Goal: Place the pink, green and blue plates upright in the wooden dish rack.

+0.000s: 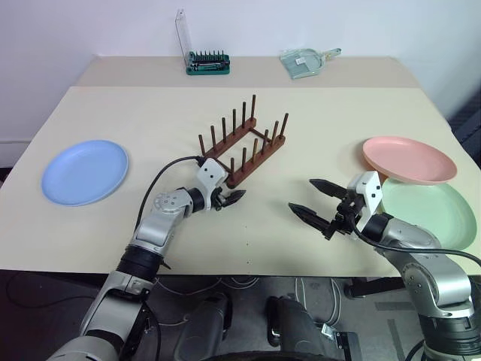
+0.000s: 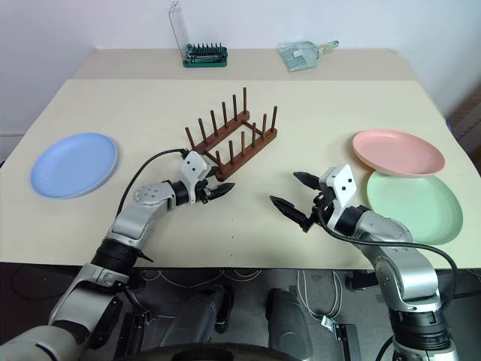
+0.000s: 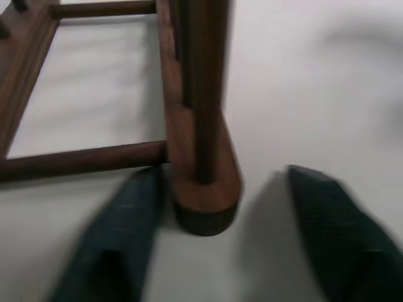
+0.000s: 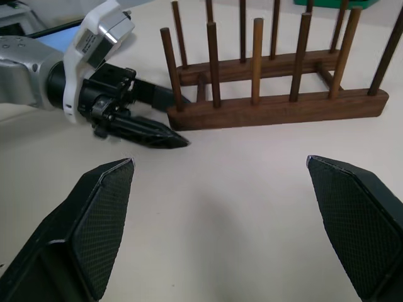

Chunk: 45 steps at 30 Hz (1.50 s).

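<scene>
The wooden dish rack [image 1: 244, 143] stands empty at mid-table, turned slantwise. My left gripper [image 1: 231, 197] is at its near corner. In the left wrist view its fingers [image 3: 119, 239] straddle the end of one rail [image 3: 201, 195], one finger close against the wood and the other a gap away. My right gripper [image 1: 302, 195] hovers open and empty to the right of the rack, pointing toward it. The blue plate [image 1: 84, 171] lies flat at the far left. The pink plate [image 1: 408, 159] lies at the right, overlapping the far rim of the green plate [image 1: 432, 214].
A green tool holder with a clear lid [image 1: 207, 62] and a pale clear object [image 1: 308, 60] sit at the back of the table [image 1: 338, 113]. The table's front edge passes under both arms.
</scene>
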Tool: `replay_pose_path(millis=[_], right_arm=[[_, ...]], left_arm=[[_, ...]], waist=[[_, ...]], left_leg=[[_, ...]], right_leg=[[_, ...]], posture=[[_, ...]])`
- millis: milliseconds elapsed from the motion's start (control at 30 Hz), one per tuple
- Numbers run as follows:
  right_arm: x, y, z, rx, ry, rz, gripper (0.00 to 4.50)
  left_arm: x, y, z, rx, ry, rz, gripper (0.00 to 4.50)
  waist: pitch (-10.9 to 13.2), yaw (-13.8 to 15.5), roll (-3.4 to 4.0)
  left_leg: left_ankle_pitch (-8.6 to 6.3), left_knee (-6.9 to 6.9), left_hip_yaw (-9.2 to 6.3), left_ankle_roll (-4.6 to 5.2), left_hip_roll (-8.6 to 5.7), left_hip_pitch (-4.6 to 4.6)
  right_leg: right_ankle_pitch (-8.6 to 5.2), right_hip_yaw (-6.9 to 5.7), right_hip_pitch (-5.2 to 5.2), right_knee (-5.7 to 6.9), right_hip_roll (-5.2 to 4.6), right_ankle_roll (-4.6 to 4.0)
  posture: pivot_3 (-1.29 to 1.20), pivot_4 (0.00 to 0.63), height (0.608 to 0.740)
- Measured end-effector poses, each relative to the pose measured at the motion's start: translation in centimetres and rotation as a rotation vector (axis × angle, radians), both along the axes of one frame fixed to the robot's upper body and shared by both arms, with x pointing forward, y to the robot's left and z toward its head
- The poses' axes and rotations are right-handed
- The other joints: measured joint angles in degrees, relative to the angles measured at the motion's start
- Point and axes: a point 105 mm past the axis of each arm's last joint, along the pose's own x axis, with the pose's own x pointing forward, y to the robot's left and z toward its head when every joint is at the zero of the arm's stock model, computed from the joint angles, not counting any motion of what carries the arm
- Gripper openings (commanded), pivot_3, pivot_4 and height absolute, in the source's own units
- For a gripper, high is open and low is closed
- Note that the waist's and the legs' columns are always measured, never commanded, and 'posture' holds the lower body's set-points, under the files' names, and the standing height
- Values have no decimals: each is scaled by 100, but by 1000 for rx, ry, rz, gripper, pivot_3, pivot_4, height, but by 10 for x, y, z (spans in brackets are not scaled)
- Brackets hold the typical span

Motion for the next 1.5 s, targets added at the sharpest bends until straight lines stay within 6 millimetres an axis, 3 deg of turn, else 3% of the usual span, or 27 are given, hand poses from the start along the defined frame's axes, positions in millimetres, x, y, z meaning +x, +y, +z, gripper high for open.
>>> replay_pose_path(millis=[67,300,600,767,1000,1267,1367,1500], right_arm=[[-1,-1,-2,0,6,-9,4500],[-2,-2,-4,-3,14,-9,4500],[-9,-13,-13,-58,56,2,4500],[-10,-18,-13,-62,51,-14,4500],[-11,-21,-17,-81,53,-27,4500],[-12,-24,-20,-146,60,-12,4500],[-12,-23,-31,-175,93,3,3628],[-6,-21,-39,-206,106,9,1749]], left_arm=[[0,2,0,-2,-6,4,786],[-5,5,-2,6,-17,-32,759],[-40,-2,1,-7,54,-307,759],[-41,-5,0,3,59,-343,759],[-34,1,-4,9,71,-314,4122],[-38,37,-5,28,52,-183,4122],[-49,49,-5,14,80,-156,3304],[-68,53,-7,0,132,-168,1430]], waist=[[-1,0,0],[-3,-8,3],[-2,9,2],[-2,-2,2],[-2,-10,2],[-4,-36,4],[-4,-44,5],[-4,-63,7]], left_leg=[[0,0,0,0,0,1],[1,1,0,2,1,2],[1,3,0,4,0,-1],[1,3,0,4,2,0],[2,4,0,5,2,1],[1,1,0,5,5,2],[1,1,0,4,5,2],[-3,1,0,-3,4,2]], right_leg=[[0,0,0,2,0,0],[0,0,2,1,2,0],[-10,0,2,-2,0,-18],[-8,0,2,2,1,-14],[-2,0,1,2,2,-4],[-10,2,0,2,2,-17],[-12,2,0,2,2,-20],[-13,3,0,2,1,-22]], posture=[[0,150,735],[0,150,735],[0,150,735],[0,150,735],[0,150,735],[0,150,735],[0,150,735],[0,150,735]])
